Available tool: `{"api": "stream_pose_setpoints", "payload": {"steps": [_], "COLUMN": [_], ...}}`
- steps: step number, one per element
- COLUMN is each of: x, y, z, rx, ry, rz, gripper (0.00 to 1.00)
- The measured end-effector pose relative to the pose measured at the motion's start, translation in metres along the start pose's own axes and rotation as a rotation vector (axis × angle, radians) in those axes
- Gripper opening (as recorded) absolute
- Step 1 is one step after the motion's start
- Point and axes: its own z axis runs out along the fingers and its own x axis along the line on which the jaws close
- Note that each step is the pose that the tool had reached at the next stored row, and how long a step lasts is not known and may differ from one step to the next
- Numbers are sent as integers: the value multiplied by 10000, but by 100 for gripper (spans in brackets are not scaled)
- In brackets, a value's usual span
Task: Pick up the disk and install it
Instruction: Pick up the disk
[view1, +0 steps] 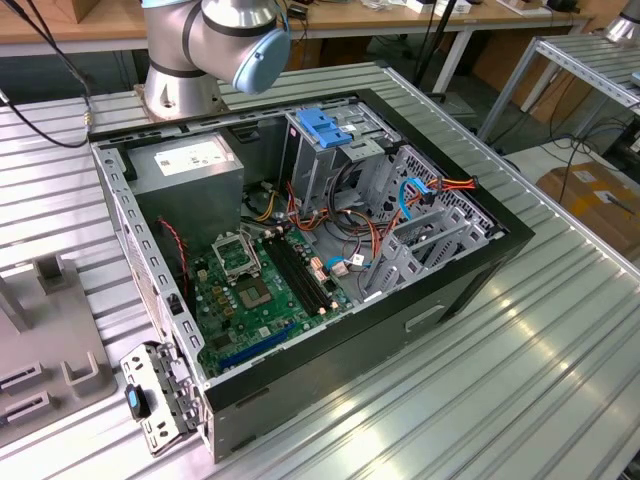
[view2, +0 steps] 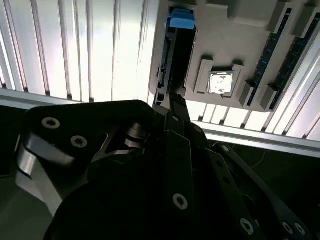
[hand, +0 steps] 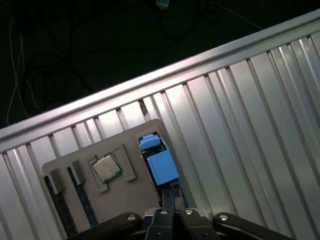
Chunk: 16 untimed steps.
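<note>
The ribbed metal table (hand: 250, 125) carries a grey tray (hand: 127, 137). The disk (hand: 162, 165) stands on its edge in a slot at the tray's side, with its blue plastic on top. The gripper (hand: 172, 212) hangs close above the middle of the disk. The disk's long axis runs straight away from the gripper. The gripper is closed.

nothing legible. print too small to make out on the white sticker (view1: 190, 155) atop the grey power supply (view1: 200, 185), likewise on the cardboard box (view1: 572, 205) at the exterior view's right.
</note>
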Motion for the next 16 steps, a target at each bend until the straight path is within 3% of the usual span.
{"api": "stream_pose_setpoints", "payload": {"steps": [8,16], "x": [0,0], "y": [-1,-1], "z": [16,16], "rx": [-46,-50], "ry": [69,74], "rz": [-1918,-2065], "gripper": [11,11]}}
